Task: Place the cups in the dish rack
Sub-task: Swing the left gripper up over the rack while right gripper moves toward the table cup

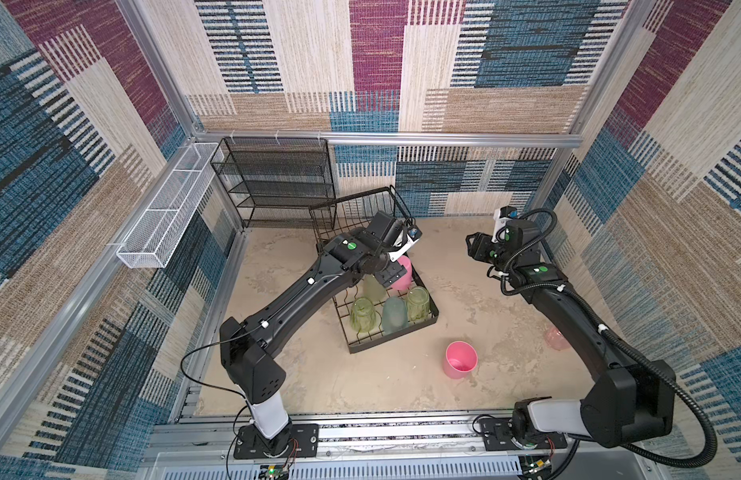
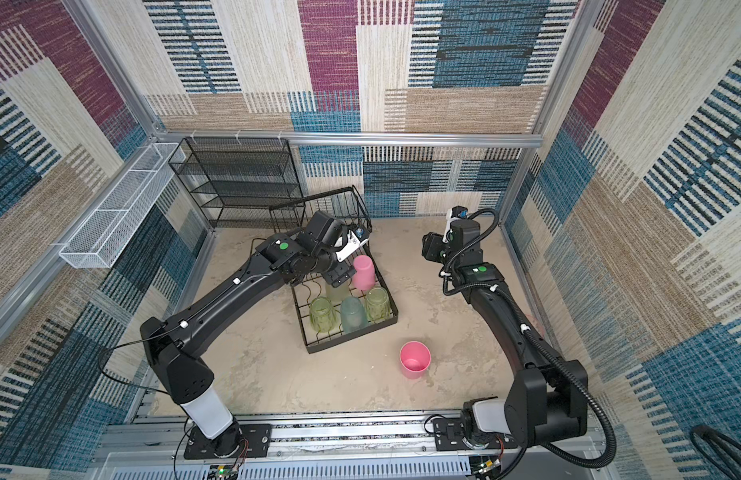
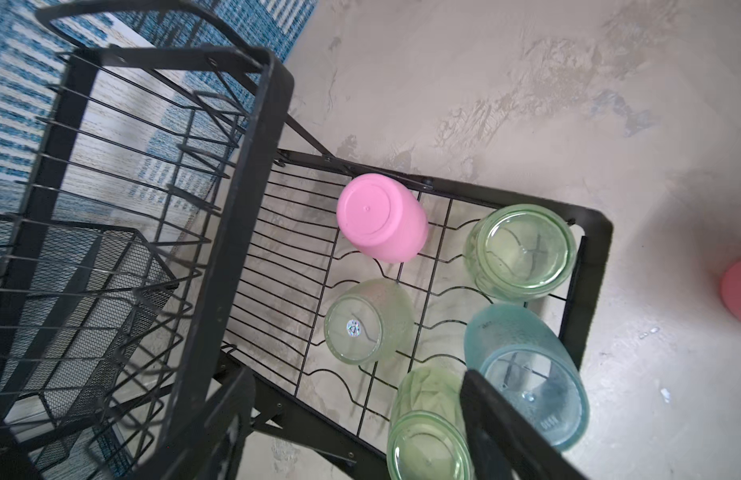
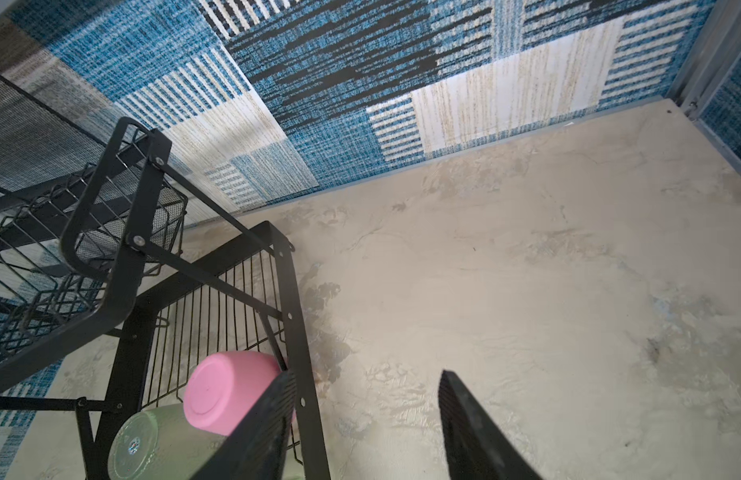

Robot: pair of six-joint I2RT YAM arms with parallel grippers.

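The black wire dish rack (image 1: pixel 396 341) (image 2: pixel 352 341) stands mid-table in both top views, with several cups upside down on its lower tier: a solid pink cup (image 1: pixel 404 274) (image 3: pixel 381 218) (image 4: pixel 223 388), three yellow-green cups (image 1: pixel 362 313) and a pale teal cup (image 1: pixel 393 316) (image 3: pixel 527 374). My left gripper (image 1: pixel 391 274) (image 3: pixel 360 424) hovers open over the rack next to the pink cup, holding nothing. My right gripper (image 1: pixel 470 246) (image 4: pixel 369 424) is open and empty, raised to the rack's right. Another pink cup (image 1: pixel 460 359) (image 2: pixel 415 359) stands upright on the table. A reddish-pink cup (image 1: pixel 556 337) shows partly behind the right arm.
A black fine-mesh shelf unit (image 1: pixel 277 178) stands against the back wall. A long white mesh trough (image 1: pixel 165 208) hangs on the left wall. The rack's upper basket tier (image 1: pixel 360 208) rises behind my left wrist. Walls close in on three sides.
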